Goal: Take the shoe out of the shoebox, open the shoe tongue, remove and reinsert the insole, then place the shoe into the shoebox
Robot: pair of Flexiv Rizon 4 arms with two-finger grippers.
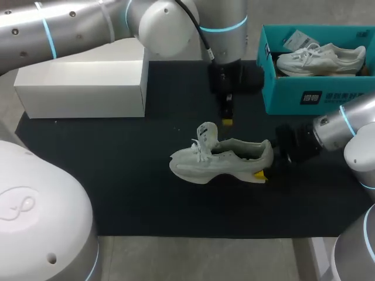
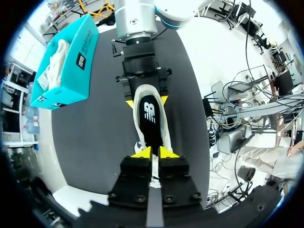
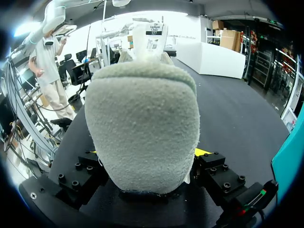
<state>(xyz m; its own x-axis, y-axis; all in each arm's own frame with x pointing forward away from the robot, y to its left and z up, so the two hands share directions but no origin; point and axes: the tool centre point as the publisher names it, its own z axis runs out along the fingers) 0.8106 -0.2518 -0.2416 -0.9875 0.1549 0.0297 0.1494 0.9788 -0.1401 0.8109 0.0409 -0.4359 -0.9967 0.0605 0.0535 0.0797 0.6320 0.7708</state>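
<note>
1. the shoe (image 1: 222, 164) is out of the shoebox (image 1: 304, 96) and stands on its sole in the middle of the black mat (image 1: 135, 175), with its toe towards the robot's left and its heel towards the right.
2. the right gripper (image 1: 266, 164) comes in low from the right and is clamped on the shoe's heel, with one yellow tip on each side of it. from the right wrist, the grey heel (image 3: 142, 128) sits squarely between the two black finger blocks.
3. the tongue (image 1: 206, 132) is pulled up and stands nearly upright above the laces. its paper tag (image 3: 151, 35) pokes up behind the heel in the right wrist view.
4. the left gripper (image 1: 227, 121) hangs point-down above the shoe, just beside the raised tongue and not visibly touching it. it is nearly closed and not pinching anything.
5. looking down from the left wrist, the left gripper (image 2: 155, 153) is over the front half of the shoe (image 2: 165, 128). the dark insole (image 2: 149, 116) lies inside the shoe, and the right gripper (image 2: 146, 100) is at the far end.
6. the teal shoebox (image 2: 71, 61) sits at the far right of the mat, well apart from the shoe. a second shoe (image 1: 319, 58) lies inside it.
7. a white box (image 1: 82, 88) stands closed at the far left edge of the mat.
</note>
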